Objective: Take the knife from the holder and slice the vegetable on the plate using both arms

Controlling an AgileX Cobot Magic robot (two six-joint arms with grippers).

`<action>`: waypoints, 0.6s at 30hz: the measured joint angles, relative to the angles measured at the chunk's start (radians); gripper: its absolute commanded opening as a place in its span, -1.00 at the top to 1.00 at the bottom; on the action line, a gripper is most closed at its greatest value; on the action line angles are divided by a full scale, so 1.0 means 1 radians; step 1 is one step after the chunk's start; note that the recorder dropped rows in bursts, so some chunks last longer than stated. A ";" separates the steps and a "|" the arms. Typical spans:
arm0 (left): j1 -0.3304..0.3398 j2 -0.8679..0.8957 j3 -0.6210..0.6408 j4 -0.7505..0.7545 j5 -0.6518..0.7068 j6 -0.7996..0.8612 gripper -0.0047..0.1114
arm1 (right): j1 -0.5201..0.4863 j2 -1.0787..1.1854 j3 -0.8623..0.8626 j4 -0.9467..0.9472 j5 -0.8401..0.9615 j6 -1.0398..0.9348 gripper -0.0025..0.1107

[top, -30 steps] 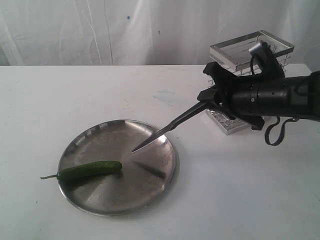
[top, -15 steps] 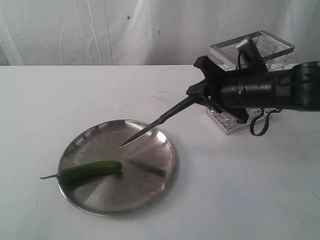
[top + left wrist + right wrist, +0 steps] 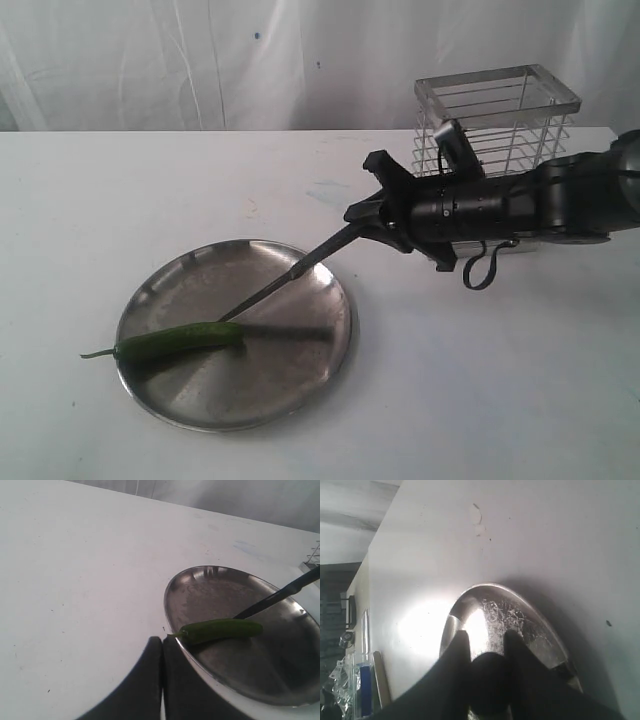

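- the knife (image 3: 290, 278) is out of the holder (image 3: 497, 110), so the first part of the task looks done; the wire holder stands on the table (image 3: 500, 400) behind the right arm, with nothing visible inside it.
- the right gripper (image 3: 365, 218) is clenched on the knife's black handle, and the blade slopes down and forward over the plate (image 3: 280, 375).
- the right wrist view shows the handle end (image 3: 487, 685) pinched between the two dark fingers (image 3: 461, 645), with the plate's rim beyond them.
- the vegetable (image 3: 180, 340) lies whole on the near left part of the plate, its stem tail hanging over the rim.
- the knife tip meets the vegetable near its blunt end; whether it touches the skin or hovers just above, i cannot tell.
- no cut shows in the vegetable, so the slicing itself is left to do.
- the left gripper (image 3: 161, 650) is clamped shut on nothing, held well above the table, and does not touch the vegetable.
- judgement: roughly halfway; steadying the vegetable with the left arm and pressing the blade through remain.
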 measured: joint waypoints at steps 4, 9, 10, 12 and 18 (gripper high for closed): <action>0.000 0.000 0.000 0.000 0.000 0.000 0.92 | 0.000 0.013 -0.003 0.002 -0.004 -0.054 0.96; 0.000 0.000 0.000 0.000 0.000 0.000 0.92 | 0.000 0.015 -0.003 0.002 -0.038 -0.098 0.94; 0.000 0.000 0.000 0.000 0.000 0.000 0.92 | 0.000 0.015 -0.003 0.002 -0.047 -0.104 0.91; 0.000 0.000 0.000 0.000 0.000 0.000 0.92 | 0.000 0.015 -0.003 -0.006 -0.061 -0.105 0.83; 0.000 0.000 0.000 0.000 0.000 0.000 0.92 | 0.000 0.015 -0.003 -0.098 -0.076 -0.110 0.30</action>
